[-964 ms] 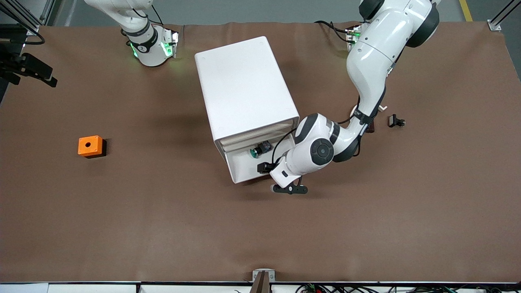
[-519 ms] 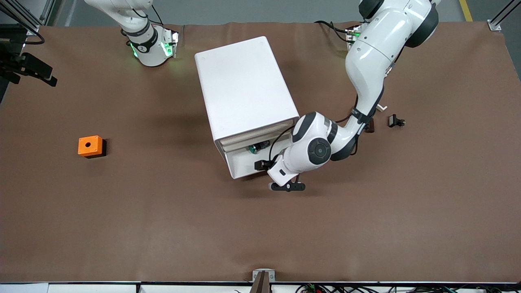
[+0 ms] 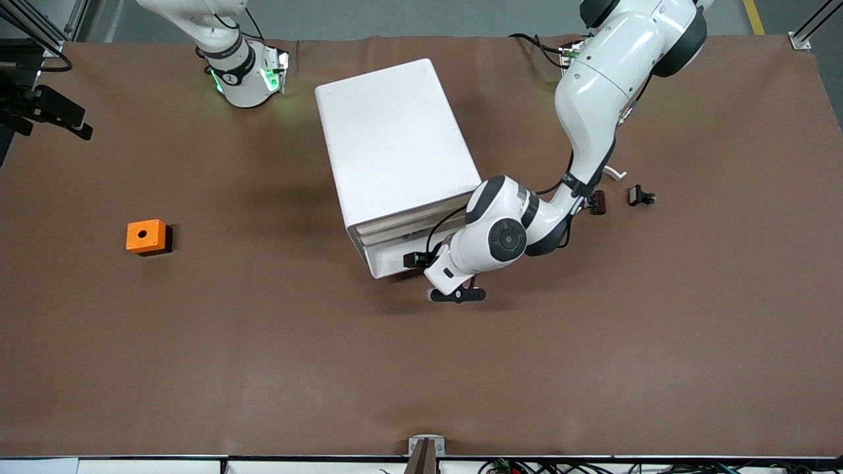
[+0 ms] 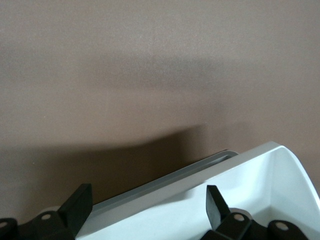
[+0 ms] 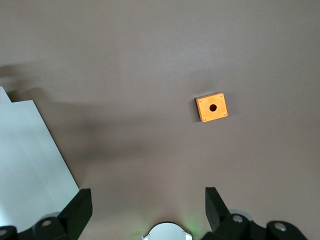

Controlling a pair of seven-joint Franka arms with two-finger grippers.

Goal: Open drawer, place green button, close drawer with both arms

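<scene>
The left tool [image 3: 413, 259] sits low at the front of the drawer [image 3: 387, 264], near the middle of its front edge as the front camera sees it. Its fingers [image 4: 76, 210] are spread with nothing pinched. In the left wrist view the drawer's front rim [image 4: 200, 172] runs across the gap between them, and whether a finger touches it cannot be told. The drawer sticks out only a little from the cabinet [image 3: 395, 138], toward 5 o'clock. The button is out of sight.

An orange cube [image 3: 146, 236] lies well apart at 9 o'clock from the drawer. Two small dark parts [image 3: 597, 202] [image 3: 640, 196] lie at 3 o'clock from the cabinet, past the left arm.

The right arm waits near its base at 11 o'clock. Its tool [image 5: 147, 197] is spread and empty, high over the desk [image 3: 263, 368], looking down on the cube.
</scene>
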